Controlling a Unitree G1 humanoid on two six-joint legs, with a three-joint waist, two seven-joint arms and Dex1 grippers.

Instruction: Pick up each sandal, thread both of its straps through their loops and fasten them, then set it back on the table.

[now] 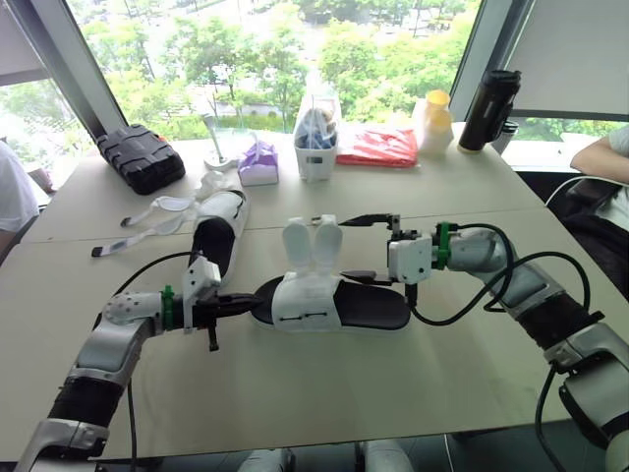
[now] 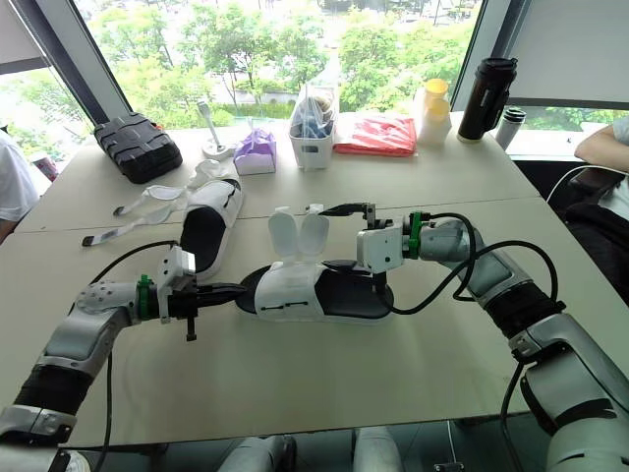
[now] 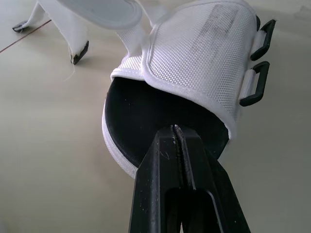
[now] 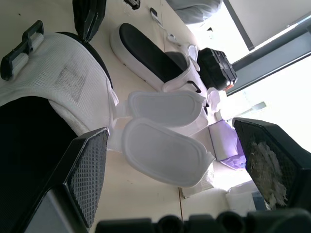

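Note:
The near sandal (image 1: 339,303), with a black footbed and a white mesh upper, lies flat mid-table. Its two white straps (image 1: 313,246) stand up unfastened, and its black loops (image 3: 258,77) hang empty on the upper's near side. My left gripper (image 1: 241,306) is shut, its tips (image 3: 177,138) resting against the toe end of the footbed. Over the heel half, my right gripper (image 1: 366,248) stands wide open, and the straps (image 4: 163,128) lie just beyond its pads. The second sandal (image 1: 218,236) lies behind my left arm with its straps (image 1: 147,218) spread out to the left.
Along the far edge of the table (image 1: 295,393) stand a black case (image 1: 141,157), a purple tissue pack (image 1: 259,162), a white bin (image 1: 316,140), a red bag (image 1: 377,147), a yellow-lidded cup (image 1: 435,120) and a black flask (image 1: 488,108). A person's arm (image 1: 601,152) rests at the right.

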